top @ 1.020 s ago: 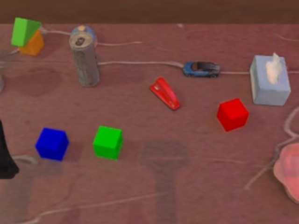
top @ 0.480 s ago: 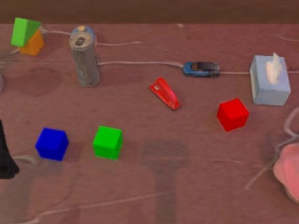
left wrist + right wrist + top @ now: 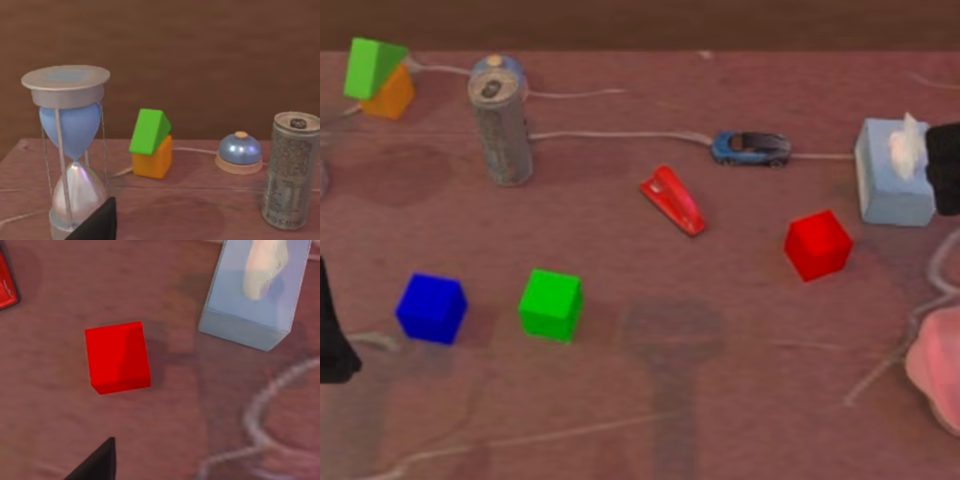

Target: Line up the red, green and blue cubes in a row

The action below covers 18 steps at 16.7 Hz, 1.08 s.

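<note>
The red cube (image 3: pixel 817 245) sits right of the table's middle, and the right wrist view shows it alone with nothing touching it (image 3: pixel 117 357). The green cube (image 3: pixel 550 305) and the blue cube (image 3: pixel 431 308) stand side by side at the front left, a small gap between them. My right gripper (image 3: pixel 945 168) shows as a dark shape at the right edge, beside the tissue box and behind the red cube. My left gripper (image 3: pixel 332 335) rests at the left edge, left of the blue cube.
A drink can (image 3: pixel 501 120), a red stapler (image 3: pixel 673 201), a blue toy car (image 3: pixel 751 148) and a tissue box (image 3: pixel 895 172) stand across the back half. A lime wedge on an orange block (image 3: pixel 375 72) is at the back left. An hourglass (image 3: pixel 70 150) and a bell (image 3: pixel 240 152) show in the left wrist view.
My right arm has come into the top view at the right edge, beside the tissue box. The three cubes and the left arm have not moved.
</note>
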{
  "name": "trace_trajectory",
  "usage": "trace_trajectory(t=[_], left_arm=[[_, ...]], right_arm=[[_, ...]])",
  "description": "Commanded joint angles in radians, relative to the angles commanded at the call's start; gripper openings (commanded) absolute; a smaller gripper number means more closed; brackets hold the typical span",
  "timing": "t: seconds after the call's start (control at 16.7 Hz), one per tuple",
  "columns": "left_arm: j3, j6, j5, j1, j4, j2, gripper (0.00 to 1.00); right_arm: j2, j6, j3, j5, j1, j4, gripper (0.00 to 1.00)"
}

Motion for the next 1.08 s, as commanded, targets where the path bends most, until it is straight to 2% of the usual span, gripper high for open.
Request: trace_trajectory(t=[0.24,0.54,0.78,1.08], left_arm=[[0.0,0.0,0.0,0.0,0.0,0.0,1.0],[0.0,0.0,0.0,0.0,0.0,0.0,1.0],[0.0,0.0,0.0,0.0,0.0,0.0,1.0],[0.0,0.0,0.0,0.0,0.0,0.0,1.0]], right_arm=[[0.423,-0.005,0.325,-0.001,0.06,-0.221,1.0],[0.796,-0.011,0.653,0.0,0.118,-0.42,1.0],[0.954,-0.013,0.803,0.002,0.143,-0.498,1.0],[0.973,-0.014,0.822,0.002,0.146,-0.508,1.0]])
